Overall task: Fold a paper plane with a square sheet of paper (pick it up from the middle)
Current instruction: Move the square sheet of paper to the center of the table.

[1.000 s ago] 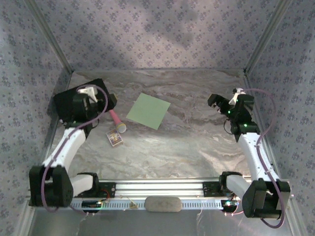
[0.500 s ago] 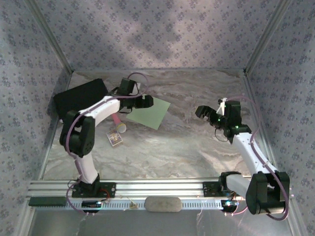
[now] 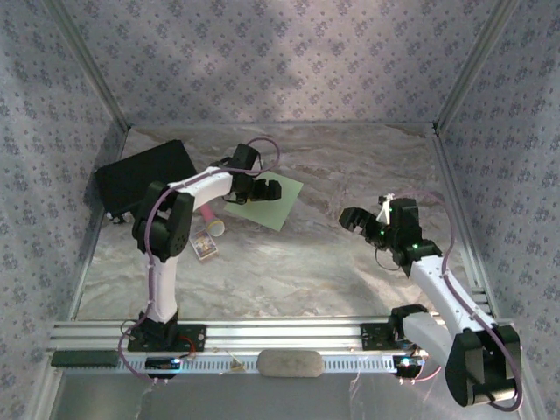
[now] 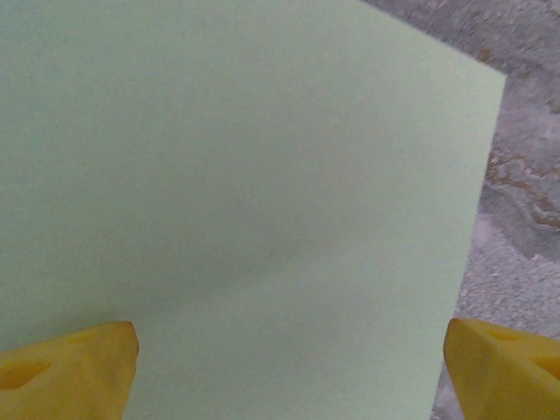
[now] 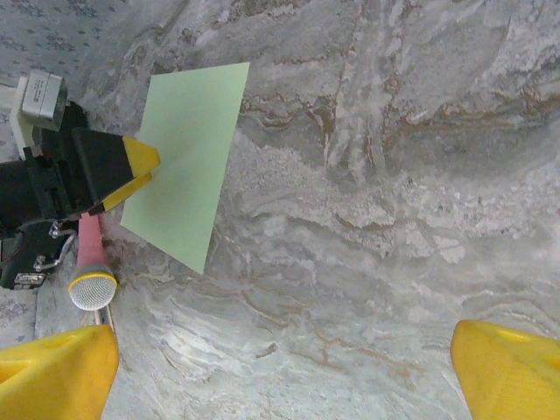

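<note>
- Aluminium rail [image 3: 280, 337] at the near edge carries both arm bases. Nothing to do there, so on to the table [image 3: 306, 271].
- The right gripper [image 3: 354, 219] hangs over bare marbled tabletop, well apart from the sheet. Its jaws are spread wide and it's holding nothing. I'd leave it parked until there's a fold to pin down.
- Left of centre there's a small card box [image 3: 204, 246] and a pink cylinder [image 3: 210, 219]. The cylinder sits just beside the sheet's near-left corner, so watch it if the paper slides.
- The square sheet of paper [image 3: 282, 210] lies flat and unfolded in the middle-left of the table.
- The left gripper [image 3: 267, 190] is low over the sheet's middle, toward its near-left edge. Its yellow fingers [image 4: 70, 367] are spread apart with nothing pinched between them.
- My guess: scoot it toward the sheet's centre first. Then press both tips down and squeeze slowly, so the paper buckles into a ridge you can actually grab.
- The black box [image 3: 144, 175] sits at the far left, out of the way.
</note>
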Robot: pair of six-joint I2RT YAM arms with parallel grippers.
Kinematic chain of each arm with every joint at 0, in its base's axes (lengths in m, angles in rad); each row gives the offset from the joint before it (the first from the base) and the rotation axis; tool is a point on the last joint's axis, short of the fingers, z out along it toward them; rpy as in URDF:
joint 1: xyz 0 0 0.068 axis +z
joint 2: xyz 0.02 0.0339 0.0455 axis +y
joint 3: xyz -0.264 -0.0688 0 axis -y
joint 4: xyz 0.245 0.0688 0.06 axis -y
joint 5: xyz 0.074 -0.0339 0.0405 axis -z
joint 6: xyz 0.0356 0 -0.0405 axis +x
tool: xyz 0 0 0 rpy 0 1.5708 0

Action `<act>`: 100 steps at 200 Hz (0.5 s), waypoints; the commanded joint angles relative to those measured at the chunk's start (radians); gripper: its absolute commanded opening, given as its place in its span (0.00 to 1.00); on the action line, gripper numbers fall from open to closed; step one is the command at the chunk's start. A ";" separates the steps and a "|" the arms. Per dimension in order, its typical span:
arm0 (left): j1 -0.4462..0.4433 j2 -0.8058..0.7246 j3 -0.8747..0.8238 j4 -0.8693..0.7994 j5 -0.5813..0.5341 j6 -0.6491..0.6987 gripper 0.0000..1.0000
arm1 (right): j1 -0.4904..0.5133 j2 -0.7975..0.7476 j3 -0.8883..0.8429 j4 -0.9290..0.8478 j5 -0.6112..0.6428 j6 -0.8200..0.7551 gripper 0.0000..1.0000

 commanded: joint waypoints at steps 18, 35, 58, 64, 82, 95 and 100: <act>-0.027 0.041 0.006 -0.028 0.005 -0.032 0.89 | 0.005 -0.022 -0.026 0.005 0.020 0.006 0.99; -0.045 0.040 -0.024 -0.033 -0.024 -0.072 0.89 | 0.005 -0.023 -0.028 -0.001 0.025 0.003 0.99; -0.078 0.015 -0.092 -0.004 -0.065 -0.171 0.89 | 0.005 -0.019 -0.027 -0.045 0.092 0.000 0.99; -0.092 0.008 -0.112 0.006 -0.068 -0.189 0.89 | 0.002 -0.013 -0.025 -0.067 0.115 -0.003 0.99; -0.133 -0.012 -0.151 0.007 -0.095 -0.244 0.90 | -0.024 0.002 -0.013 -0.123 0.099 -0.011 0.99; -0.166 -0.027 -0.183 0.030 -0.094 -0.291 0.90 | -0.033 0.011 0.003 -0.170 0.103 -0.009 0.99; -0.176 -0.031 -0.191 0.031 -0.099 -0.308 0.90 | -0.034 0.013 0.009 -0.186 0.100 -0.006 0.99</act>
